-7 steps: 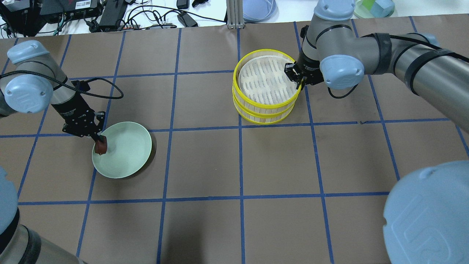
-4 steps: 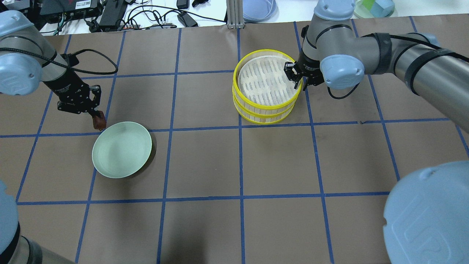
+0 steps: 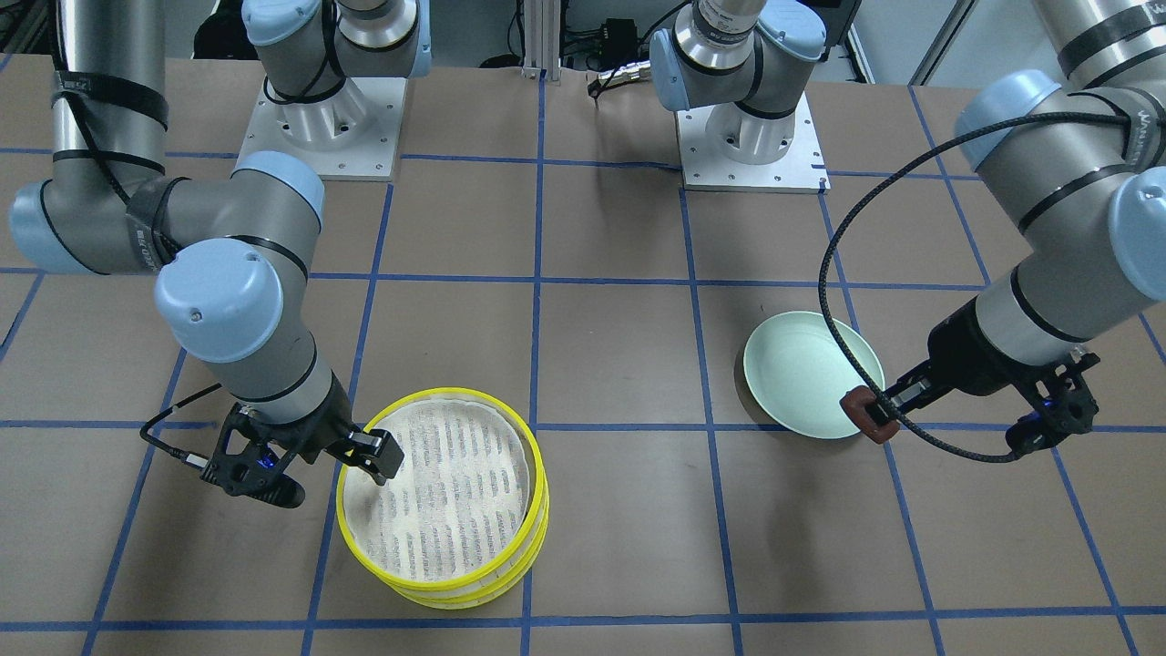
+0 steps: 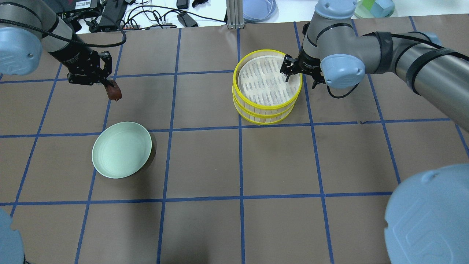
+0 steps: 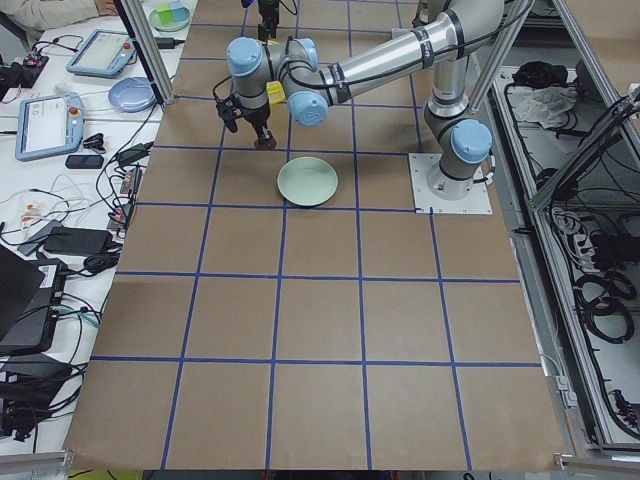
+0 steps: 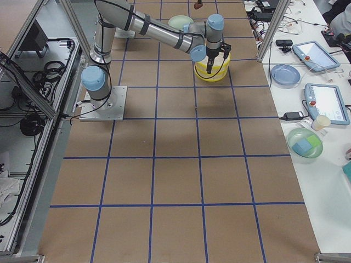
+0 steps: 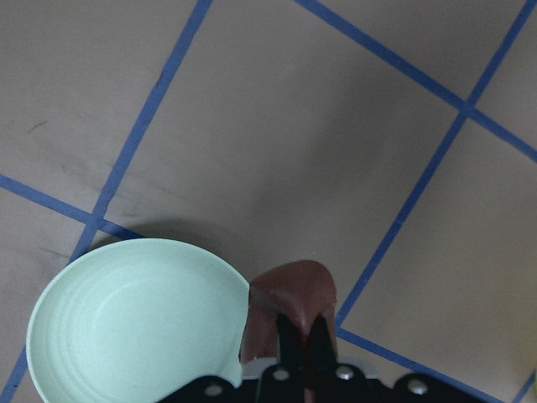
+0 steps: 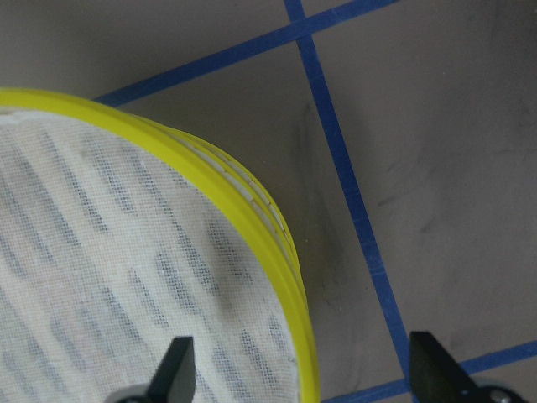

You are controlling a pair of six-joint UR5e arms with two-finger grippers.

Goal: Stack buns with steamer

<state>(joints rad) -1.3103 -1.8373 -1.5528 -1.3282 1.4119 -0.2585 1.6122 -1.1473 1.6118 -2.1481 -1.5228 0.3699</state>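
Note:
My left gripper is shut on the dark reddish-brown bun and holds it in the air beyond the pale green plate. The bun also shows between the fingers in the left wrist view and in the front view. The steamer is two yellow-rimmed trays stacked, and the top white liner is bare. My right gripper is open, with one finger on each side of the top tray's right rim. The cream-white bun shows in no view.
The pale green plate lies empty at the left, below and just in front of the held bun. Cables and devices, a blue dish and a green bowl sit past the table's far edge. The arm bases stand at the robot's side.
My left gripper has lifted the brown bun off the green plate and carried it up and toward the far side. My right gripper's fingers have spread apart at the steamer's rim.

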